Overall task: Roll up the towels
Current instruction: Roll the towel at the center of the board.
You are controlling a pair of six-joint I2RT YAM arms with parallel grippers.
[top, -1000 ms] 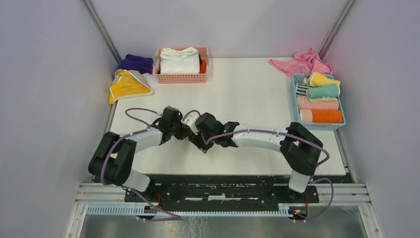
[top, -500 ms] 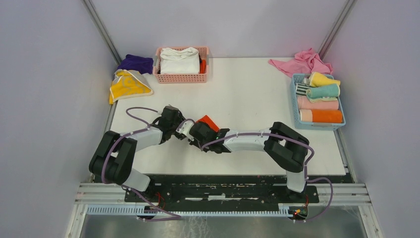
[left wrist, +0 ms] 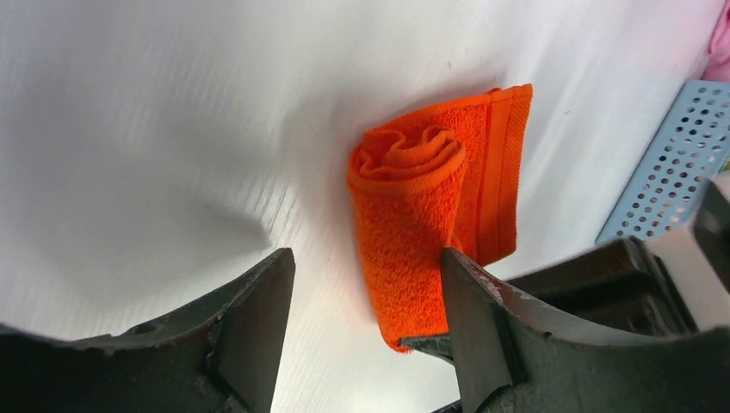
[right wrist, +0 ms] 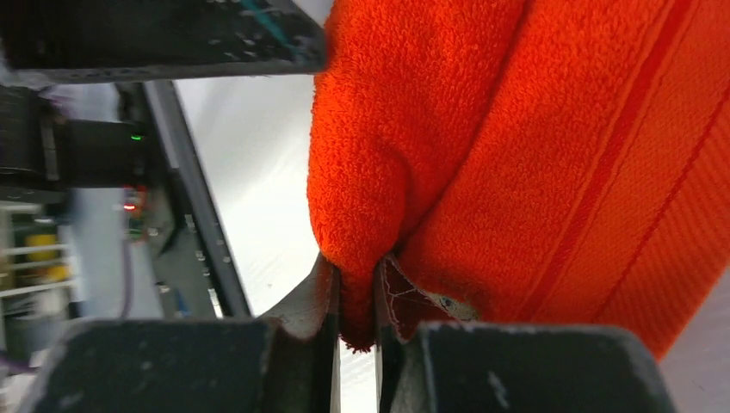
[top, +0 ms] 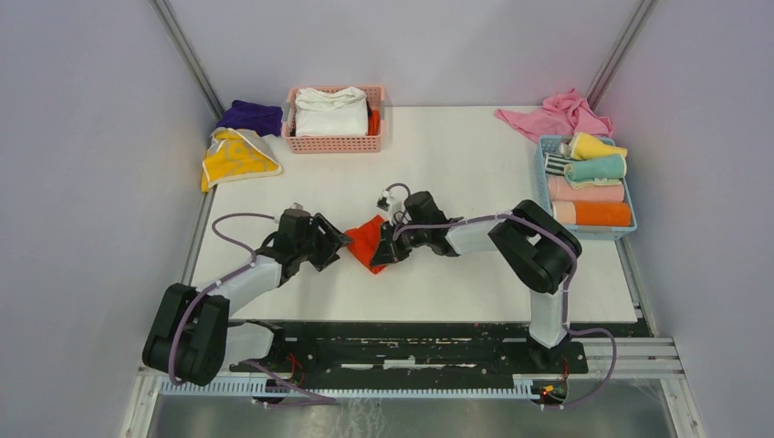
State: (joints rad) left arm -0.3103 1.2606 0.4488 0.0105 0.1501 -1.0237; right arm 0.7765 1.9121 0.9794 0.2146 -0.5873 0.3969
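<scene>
Right hand [top: 387, 248], arm stretched low across the desk [top: 475, 173], is pinched almost closed on an edge fold of the orange-red towel [top: 365, 239], which lies half-rolled mid-desk toward the front; left hand [top: 330, 243] sits low just left of it, fingers spread wide, holding nothing.

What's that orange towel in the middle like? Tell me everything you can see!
The orange towel is soft, fluffy terry cloth with a flat stitched band along one edge. It is loosely rolled, its layers curling at one end, and rests on the white table between both arms. The right claw pinches one fold of it shut. The left claw stands open right by it.
</scene>
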